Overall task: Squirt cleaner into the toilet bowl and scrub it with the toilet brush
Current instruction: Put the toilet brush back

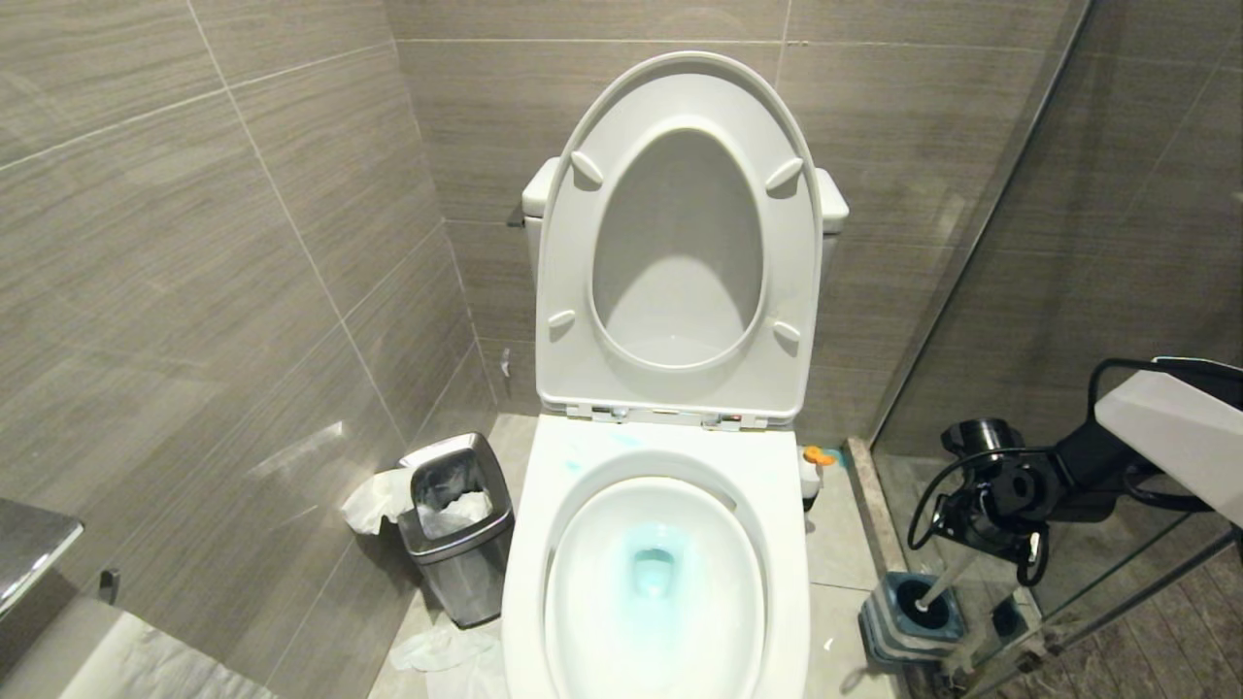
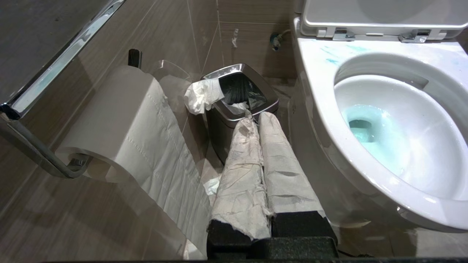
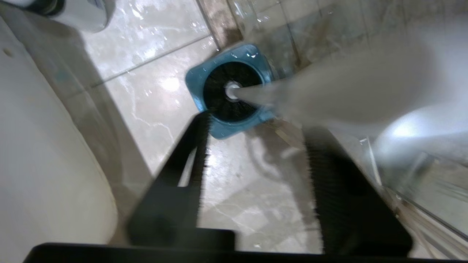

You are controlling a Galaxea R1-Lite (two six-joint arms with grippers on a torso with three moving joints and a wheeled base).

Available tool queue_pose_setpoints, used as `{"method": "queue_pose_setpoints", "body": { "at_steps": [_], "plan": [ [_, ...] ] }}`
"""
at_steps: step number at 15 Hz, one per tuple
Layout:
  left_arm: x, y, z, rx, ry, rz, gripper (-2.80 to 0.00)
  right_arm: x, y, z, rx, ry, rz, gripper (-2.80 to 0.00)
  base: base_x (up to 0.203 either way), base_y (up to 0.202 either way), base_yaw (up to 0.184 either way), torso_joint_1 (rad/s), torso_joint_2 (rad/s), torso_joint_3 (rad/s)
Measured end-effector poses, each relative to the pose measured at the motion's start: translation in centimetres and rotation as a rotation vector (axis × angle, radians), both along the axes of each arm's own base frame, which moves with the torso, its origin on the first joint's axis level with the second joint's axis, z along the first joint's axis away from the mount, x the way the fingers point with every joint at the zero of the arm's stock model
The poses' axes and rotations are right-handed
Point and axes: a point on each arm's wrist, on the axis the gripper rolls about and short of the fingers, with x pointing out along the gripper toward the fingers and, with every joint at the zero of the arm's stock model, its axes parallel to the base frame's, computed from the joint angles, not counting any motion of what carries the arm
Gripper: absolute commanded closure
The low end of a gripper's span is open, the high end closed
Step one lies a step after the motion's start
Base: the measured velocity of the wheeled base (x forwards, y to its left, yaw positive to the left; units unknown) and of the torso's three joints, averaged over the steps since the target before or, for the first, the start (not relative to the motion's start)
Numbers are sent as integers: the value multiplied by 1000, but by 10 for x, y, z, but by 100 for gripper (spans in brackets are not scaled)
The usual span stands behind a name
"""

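The white toilet bowl (image 1: 789, 544) stands in front of me with seat and lid raised. Blue-tinted cleaner (image 1: 653, 568) pools at the drain (image 2: 360, 128), and pale blue smears mark the rim (image 2: 332, 60). On the floor to the right, the toilet brush (image 1: 944, 582) stands in its square blue-grey holder (image 1: 886, 633). Its black head (image 3: 219, 100) fills the holder (image 3: 195, 78). The white handle (image 3: 310, 95) slants up past my right gripper (image 3: 256, 128), which hangs open just above it (image 1: 1024, 563) with nothing between the fingers. My left gripper (image 2: 257, 117), its fingers wrapped in white covering, is shut beside the bowl (image 2: 321, 109).
A steel waste bin (image 1: 456, 544) with tissue hanging out stands left of the toilet (image 2: 237, 95). A toilet paper roll (image 2: 120, 120) hangs on the left wall. A glass partition (image 1: 1020, 243) closes the right side. A small orange-capped bottle (image 1: 816, 461) sits behind the holder.
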Motion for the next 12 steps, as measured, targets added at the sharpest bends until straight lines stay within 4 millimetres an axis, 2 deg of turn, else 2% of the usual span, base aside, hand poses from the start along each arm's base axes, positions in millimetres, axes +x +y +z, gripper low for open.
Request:
{"method": "queue_pose_setpoints", "body": {
  "at_steps": [3, 6, 9, 12],
  "plan": [
    [0, 0, 0, 0, 0, 0, 0, -17, 3, 8, 6, 31, 21, -280, 0, 0, 0, 0, 0, 0],
    [0, 0, 0, 0, 0, 0, 0, -36, 7, 26, 28, 33, 43, -280, 0, 0, 0, 0, 0, 0],
    [0, 0, 0, 0, 0, 0, 0, -57, 14, 54, 44, -7, 72, -280, 0, 0, 0, 0, 0, 0],
    [0, 0, 0, 0, 0, 0, 0, -76, 26, 97, 49, -137, 159, -280, 0, 0, 0, 0, 0, 0]
  ]
}}
